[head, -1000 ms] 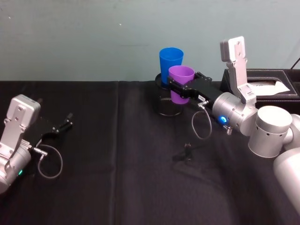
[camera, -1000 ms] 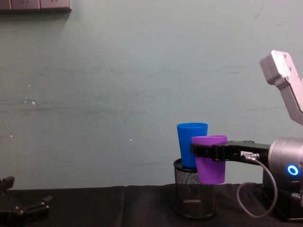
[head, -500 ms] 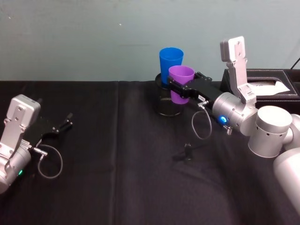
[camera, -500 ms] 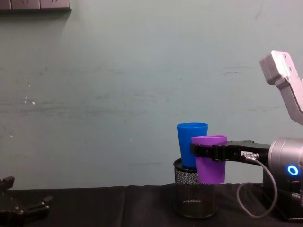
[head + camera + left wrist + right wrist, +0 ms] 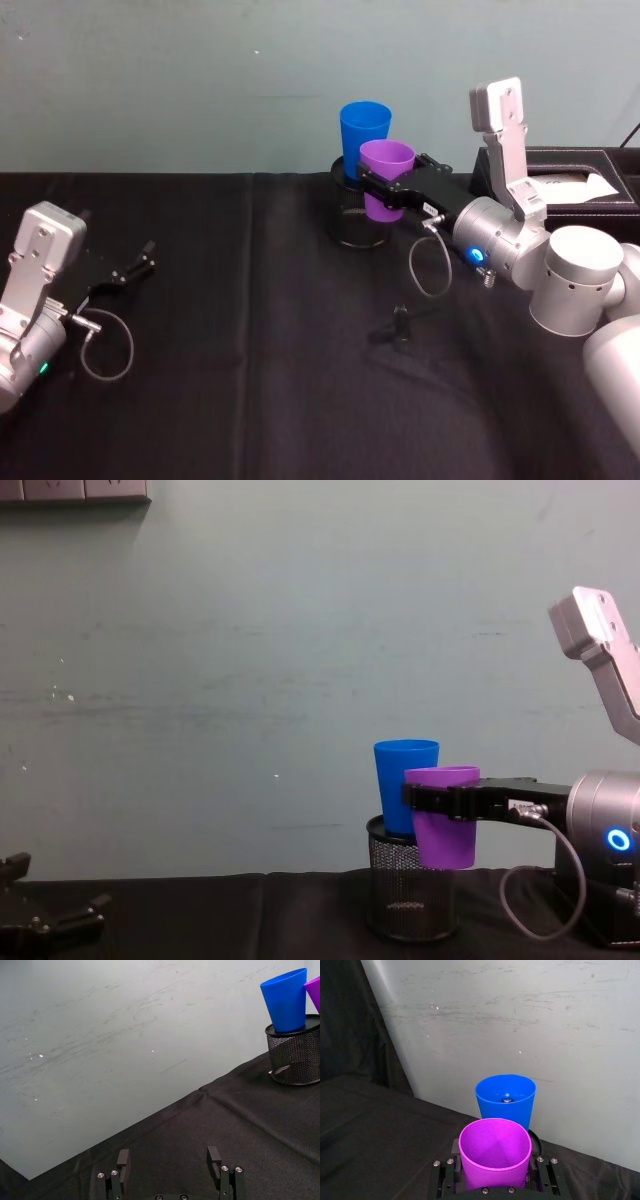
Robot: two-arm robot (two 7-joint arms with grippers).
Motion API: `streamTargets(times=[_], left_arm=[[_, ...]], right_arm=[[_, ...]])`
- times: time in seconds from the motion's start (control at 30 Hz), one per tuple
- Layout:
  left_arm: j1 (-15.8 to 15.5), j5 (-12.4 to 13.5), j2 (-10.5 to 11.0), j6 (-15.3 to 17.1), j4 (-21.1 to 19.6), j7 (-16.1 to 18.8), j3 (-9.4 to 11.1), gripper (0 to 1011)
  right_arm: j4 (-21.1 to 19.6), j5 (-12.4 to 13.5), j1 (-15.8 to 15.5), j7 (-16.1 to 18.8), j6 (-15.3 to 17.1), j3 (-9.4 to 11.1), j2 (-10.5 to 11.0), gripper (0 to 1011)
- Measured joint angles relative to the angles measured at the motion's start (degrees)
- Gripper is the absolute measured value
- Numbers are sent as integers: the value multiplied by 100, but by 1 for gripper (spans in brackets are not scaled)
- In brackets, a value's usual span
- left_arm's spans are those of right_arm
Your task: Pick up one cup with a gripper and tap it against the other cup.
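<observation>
Left hand (image 5: 135, 268) sits low over the near-left part of the table (image 5: 250, 400), fingers spread with nothing between them; the left wrist view shows the two fingertips (image 5: 213, 1155) well apart above the black cloth. Small dark object (image 5: 400, 322) lies on the cloth near the middle, too small to identify. Right arm reaches in from the right; right hand (image 5: 372, 192) is clenched around the purple cup (image 5: 385, 178) just below its rim, holding it upright and off the table. In the chest view the purple cup (image 5: 443, 815) hangs with its base below the rim of the black mesh holder (image 5: 410, 895), overlapping the holder's right side. Blue cup (image 5: 363, 140) stands upright on top of the mesh holder, just behind and left of the purple one, its rim higher. Right wrist view shows the purple cup (image 5: 495, 1155) directly in front of the blue cup (image 5: 505, 1100); they look to be touching or nearly so, can't confirm contact from these angles. Black box (image 5: 575, 180) with white paper inside sits at the far right by the wall.
</observation>
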Motion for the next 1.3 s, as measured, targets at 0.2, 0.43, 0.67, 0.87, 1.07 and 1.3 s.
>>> streamTargets(times=[0.2,0.43,0.67,0.87,1.07,1.3], left_arm=[[0,0,0,0,0,0,0,1000],[0,0,0,0,0,0,0,1000],[0,0,0,0,0,0,0,1000],[0,0,0,0,0,0,0,1000],[0,0,0,0,0,0,1,1000],[1,0,0,0,0,0,0,1000]], right_arm=[[0,0,0,0,0,0,0,734],[0,0,0,0,0,0,0,734],[-140,0,-12,1,29,-2,19,734],[-936,32,-368,-25,253,-24,172,734],[-1765,69,-934,-187,463,-28,363,734],[-2366,-259,-1889,-570,70,-146,448,734]])
